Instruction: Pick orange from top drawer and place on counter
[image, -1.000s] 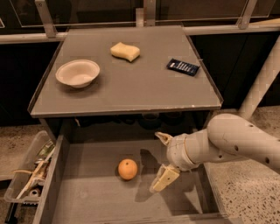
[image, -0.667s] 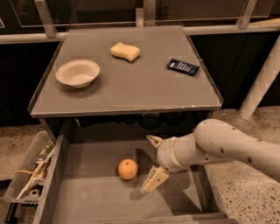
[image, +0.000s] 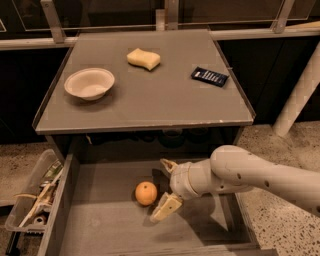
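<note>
The orange (image: 146, 193) is a small round fruit lying on the flat grey bottom of the open top drawer (image: 100, 225), near its middle. My gripper (image: 167, 188) is open inside the drawer, just right of the orange, with one finger (image: 168, 165) behind it and the other (image: 166, 207) in front. The fingers do not touch the fruit. The white arm (image: 260, 177) reaches in from the right. The grey counter (image: 150, 100) lies above the drawer.
On the counter stand a white bowl (image: 89, 83) at the left, a pale yellow sponge (image: 143, 58) at the back and a dark flat packet (image: 209, 76) at the right. A clear bin of clutter (image: 35, 200) hangs left of the drawer. A white post (image: 300, 95) stands at the right.
My gripper has moved left across the drawer toward the orange, and its open fingers now flank the fruit's right side. The orange has not moved.
</note>
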